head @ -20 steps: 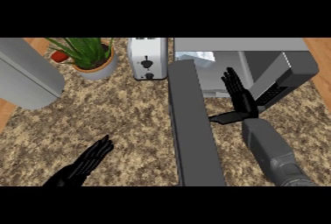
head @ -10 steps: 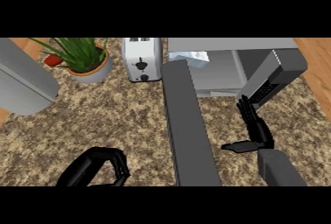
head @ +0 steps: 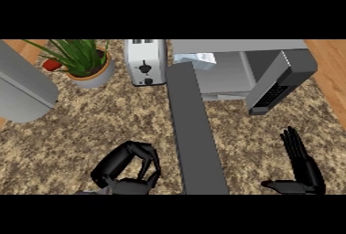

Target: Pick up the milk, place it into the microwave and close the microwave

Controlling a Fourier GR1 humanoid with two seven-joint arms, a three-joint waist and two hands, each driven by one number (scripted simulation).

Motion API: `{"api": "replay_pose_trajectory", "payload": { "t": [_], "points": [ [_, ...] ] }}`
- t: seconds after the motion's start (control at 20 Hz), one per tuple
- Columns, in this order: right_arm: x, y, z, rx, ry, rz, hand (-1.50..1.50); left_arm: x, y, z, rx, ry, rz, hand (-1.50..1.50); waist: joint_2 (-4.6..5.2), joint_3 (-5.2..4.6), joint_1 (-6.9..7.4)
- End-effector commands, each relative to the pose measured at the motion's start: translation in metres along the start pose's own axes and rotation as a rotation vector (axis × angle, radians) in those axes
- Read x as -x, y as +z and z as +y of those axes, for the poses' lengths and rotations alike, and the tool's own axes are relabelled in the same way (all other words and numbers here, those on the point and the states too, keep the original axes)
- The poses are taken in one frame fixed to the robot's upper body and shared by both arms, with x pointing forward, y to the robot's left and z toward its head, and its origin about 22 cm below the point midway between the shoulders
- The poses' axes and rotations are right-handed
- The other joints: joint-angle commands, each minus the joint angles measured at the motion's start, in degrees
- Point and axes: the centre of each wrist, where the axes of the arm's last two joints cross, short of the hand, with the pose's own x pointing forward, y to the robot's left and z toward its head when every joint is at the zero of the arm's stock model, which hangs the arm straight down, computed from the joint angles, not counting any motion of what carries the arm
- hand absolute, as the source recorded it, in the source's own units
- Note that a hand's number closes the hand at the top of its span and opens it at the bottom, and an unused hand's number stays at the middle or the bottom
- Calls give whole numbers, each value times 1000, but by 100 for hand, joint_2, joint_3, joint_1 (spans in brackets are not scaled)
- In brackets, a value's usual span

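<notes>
The right hand [head: 300, 167] has drawn back, fingers straight and empty, leaving the milk [head: 197, 59] inside the microwave [head: 233, 68] ahead of it, whose door [head: 196, 132] is unclosed, while the left hand [head: 128, 167] curls on nothing.

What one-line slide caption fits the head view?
White milk carton inside the grey microwave, its long grey door open, both black robot hands low.

we see milk [head: 197, 61] partly hidden behind microwave door [head: 194, 132], microwave [head: 236, 64] top cut by frame edge, both forearms cut off at bottom
</notes>
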Motion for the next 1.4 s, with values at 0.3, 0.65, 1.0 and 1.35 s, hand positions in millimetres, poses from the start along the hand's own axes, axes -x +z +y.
{"api": "replay_pose_trajectory", "payload": {
  "t": [0.3,0.65,1.0,1.35],
  "points": [
    [-51,28,-39,-63,-106,-165,-150,23,-50,-46,57,-19,-31,150,60,4,78],
    [-83,42,-38,-180,-189,-222,-150,25,-67,-95,192,-32,24,150,58,4,-25],
    [-118,35,-25,-303,-224,-245,-150,13,-85,-126,151,-72,20,150,83,-2,-266],
    [-156,6,-7,-405,-213,-288,-150,6,-96,-136,24,-88,-6,150,138,-14,-472]
  ]
}}
